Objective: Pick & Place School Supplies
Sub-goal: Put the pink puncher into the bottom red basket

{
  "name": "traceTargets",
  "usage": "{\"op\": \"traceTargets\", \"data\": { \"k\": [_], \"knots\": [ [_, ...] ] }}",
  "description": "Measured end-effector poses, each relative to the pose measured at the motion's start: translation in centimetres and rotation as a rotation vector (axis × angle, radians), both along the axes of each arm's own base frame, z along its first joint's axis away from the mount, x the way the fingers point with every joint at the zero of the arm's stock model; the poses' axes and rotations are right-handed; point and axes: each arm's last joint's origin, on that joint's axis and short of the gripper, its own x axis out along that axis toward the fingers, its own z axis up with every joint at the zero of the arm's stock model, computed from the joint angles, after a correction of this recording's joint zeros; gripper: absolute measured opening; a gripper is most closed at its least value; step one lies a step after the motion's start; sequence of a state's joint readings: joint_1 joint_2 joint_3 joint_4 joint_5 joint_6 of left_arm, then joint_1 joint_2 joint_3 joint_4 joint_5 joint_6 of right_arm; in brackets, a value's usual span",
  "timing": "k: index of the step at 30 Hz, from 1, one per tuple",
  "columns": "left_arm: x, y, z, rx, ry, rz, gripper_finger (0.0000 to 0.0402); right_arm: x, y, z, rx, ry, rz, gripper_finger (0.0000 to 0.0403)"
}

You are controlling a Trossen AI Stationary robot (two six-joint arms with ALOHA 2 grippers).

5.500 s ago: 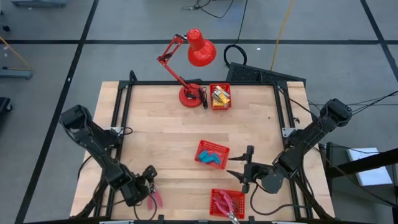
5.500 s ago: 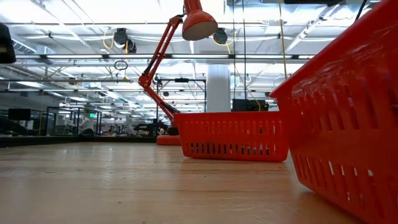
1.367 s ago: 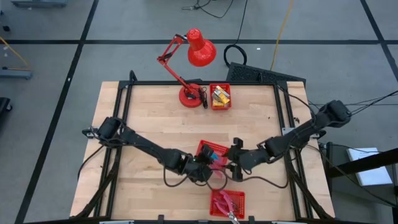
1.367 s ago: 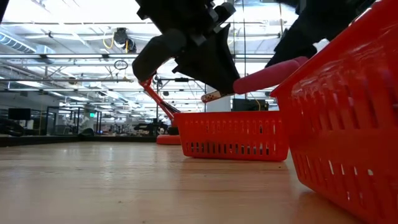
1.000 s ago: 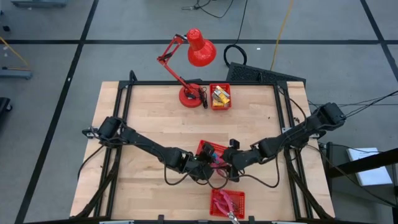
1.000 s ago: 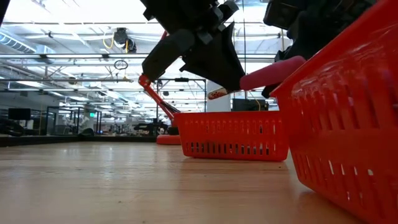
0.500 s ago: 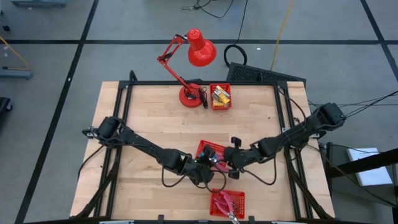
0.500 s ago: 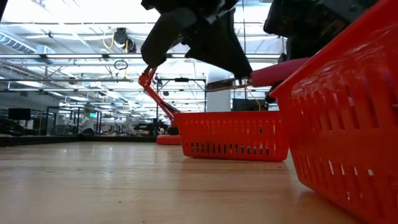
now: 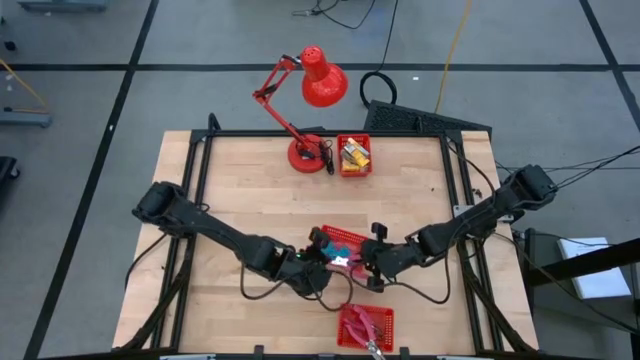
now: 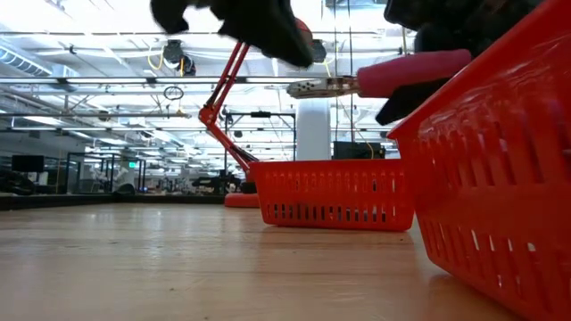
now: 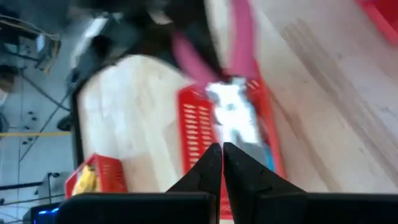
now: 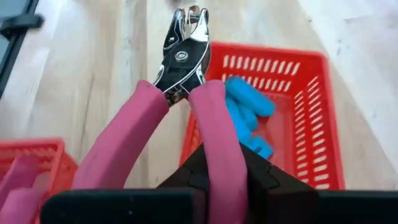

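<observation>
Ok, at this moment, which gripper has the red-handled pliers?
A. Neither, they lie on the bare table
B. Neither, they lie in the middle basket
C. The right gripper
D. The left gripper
C. In the right wrist view the right gripper is clamped on one handle of the pliers, held above the basket with the blue erasers, while the left gripper is shut on nothing.

Bright even overhead light, glaring ceiling lamps (image 10: 107,18), blurred left wrist view.
</observation>
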State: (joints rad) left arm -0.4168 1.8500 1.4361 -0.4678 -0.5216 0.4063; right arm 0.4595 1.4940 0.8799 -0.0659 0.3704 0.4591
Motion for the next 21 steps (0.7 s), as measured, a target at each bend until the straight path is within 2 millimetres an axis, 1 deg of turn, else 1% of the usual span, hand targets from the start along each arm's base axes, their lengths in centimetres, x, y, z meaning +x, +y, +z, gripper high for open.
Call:
{"op": "traceTargets", "data": {
  "k": [4, 10, 13, 15, 21],
  "knots": [
    [-1.4, 0.6, 2.1, -0.036, -0.005, 0.031, 0.0020, -0.2, 0.3, 0.0, -0.012, -0.003, 0.002, 0.0028],
    [-3.7, 1.9, 3.6, -0.051, 0.063, 0.104, 0.0021, -0.9, 1.7, -0.1, -0.008, 0.000, 0.035, 0.0028],
    [-5.1, 2.8, 3.1, -0.070, 0.083, 0.141, 0.0021, -1.6, 2.8, -0.1, 0.000, -0.008, 0.046, 0.0028],
    [-6.1, 3.2, 2.4, -0.114, 0.088, 0.146, 0.0021, -2.1, 3.6, -0.1, 0.004, -0.016, 0.046, 0.0028],
    [-8.9, 4.2, -0.1, -0.231, 0.006, 0.149, 0.0021, -3.6, 6.1, 0.3, 0.035, -0.037, 0.080, 0.0028]
  ]
}}
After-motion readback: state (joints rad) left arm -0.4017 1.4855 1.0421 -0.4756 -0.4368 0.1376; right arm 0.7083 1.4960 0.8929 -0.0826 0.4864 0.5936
